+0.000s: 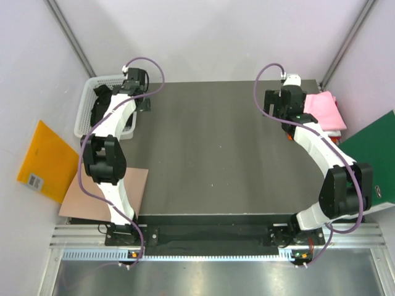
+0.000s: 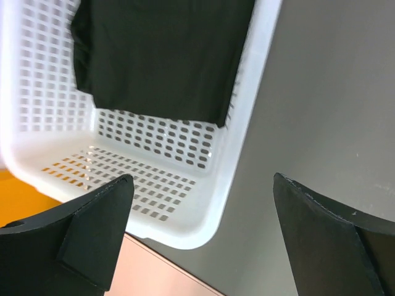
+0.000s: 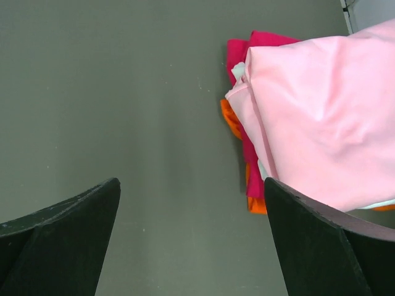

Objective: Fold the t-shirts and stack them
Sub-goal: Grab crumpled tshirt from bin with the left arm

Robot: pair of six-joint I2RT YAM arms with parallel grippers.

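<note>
Four t-shirts lay folded and stacked at the far right of the bench (image 1: 210,154), the pink t-shirt (image 3: 321,123) on top. The black t-shirt (image 2: 160,55), judged not yet folded, hung in the white mesh basket (image 2: 185,231). The left tool (image 2: 200,203) hovered over the basket and the right tool (image 3: 191,228) beside the stack, both with fingers apart and empty.
</note>
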